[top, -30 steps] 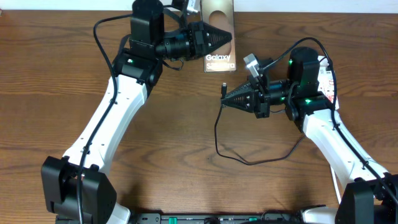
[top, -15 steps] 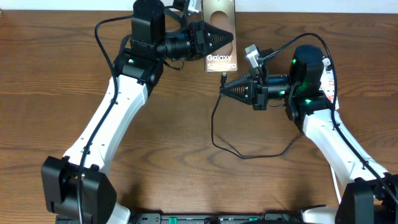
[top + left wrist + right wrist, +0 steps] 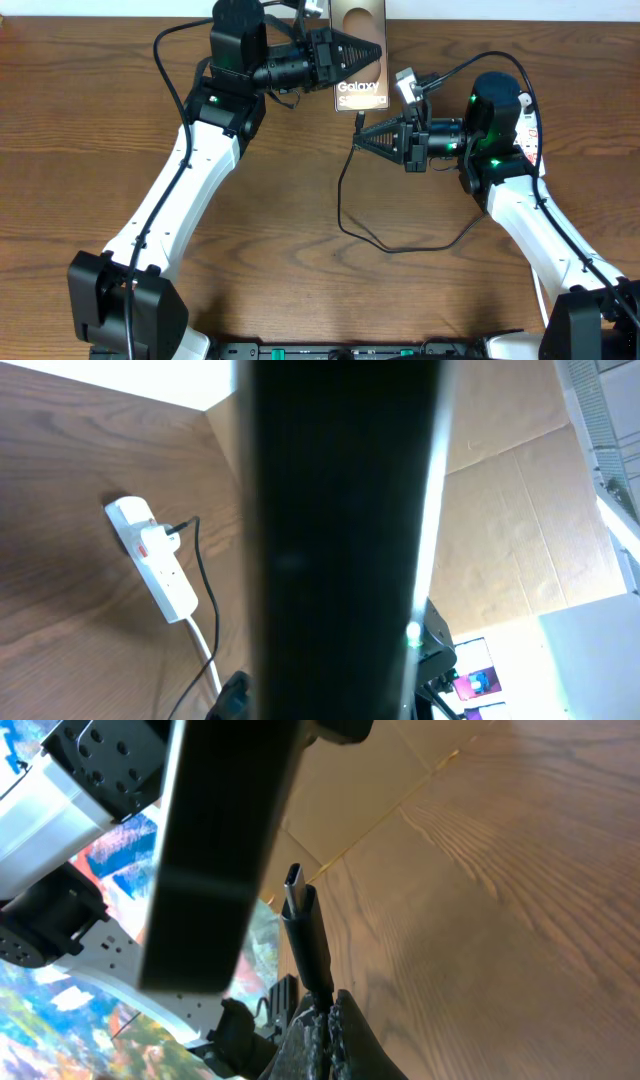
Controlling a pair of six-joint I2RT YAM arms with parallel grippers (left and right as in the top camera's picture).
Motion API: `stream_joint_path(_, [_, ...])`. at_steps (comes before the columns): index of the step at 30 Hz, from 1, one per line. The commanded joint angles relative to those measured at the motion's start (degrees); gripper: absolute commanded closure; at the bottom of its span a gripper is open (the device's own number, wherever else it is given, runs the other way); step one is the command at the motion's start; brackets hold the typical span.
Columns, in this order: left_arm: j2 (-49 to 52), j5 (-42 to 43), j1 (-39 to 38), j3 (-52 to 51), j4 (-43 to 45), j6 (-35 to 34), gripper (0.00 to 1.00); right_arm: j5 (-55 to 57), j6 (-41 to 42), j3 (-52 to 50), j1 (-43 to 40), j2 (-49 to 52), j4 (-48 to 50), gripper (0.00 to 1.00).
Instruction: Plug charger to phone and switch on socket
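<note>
My left gripper (image 3: 378, 50) is shut on the phone (image 3: 362, 92), a bronze slab with white "Galaxy" lettering, held off the table at the far edge. In the left wrist view the phone (image 3: 340, 540) is a dark slab that hides the jaws. My right gripper (image 3: 362, 136) is shut on the charger's black connector (image 3: 358, 122), just below the phone's lower edge. In the right wrist view the connector tip (image 3: 298, 888) stands up from the fingers (image 3: 325, 1020), close beside the phone's dark end (image 3: 225, 850), apart from it. The white socket (image 3: 150, 555) lies on the table with a white plug in it.
The charger's black cable (image 3: 345, 205) hangs from the connector and loops over the table towards the right arm. The socket's white cord (image 3: 205, 650) runs off towards the near side. The socket (image 3: 527, 130) is partly hidden behind the right arm in the overhead view. Cardboard stands behind the table.
My right gripper has moved towards the far edge with the connector, closing on the phone's lower end. My left gripper has shifted the phone slightly right and away.
</note>
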Motion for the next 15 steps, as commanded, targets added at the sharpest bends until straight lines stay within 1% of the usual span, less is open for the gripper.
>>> stream_joint_path(1, [-1.68, 1.51, -0.07, 0.9, 0.5, 2.25, 0.92, -2.67, 0.48, 0.15, 0.52, -0.22, 2.14, 0.99])
stream_joint_path(2, [-1.68, 1.05, 0.04, 0.9, 0.55, 3.89, 0.92, -4.9, 0.5, 0.15, 0.55, -0.22, 3.58, 0.99])
stream_joint_path(7, [-1.68, 1.09, 0.02, 0.9, 2.78, 8.31, 0.92, -6.47, 0.44, 0.15, 0.79, -0.22, 3.89, 0.99])
stream_joint_path(11, [-1.68, 1.53, 0.02, 0.9, 5.53, 8.41, 0.93, -6.43, 0.42, 0.15, 0.94, -0.22, 4.02, 0.99])
stream_joint_path(15, [-1.68, 2.8, 0.02, 0.9, 5.66, 8.66, 0.93, -6.4, 0.48, 0.15, 0.94, -0.22, 4.76, 0.99])
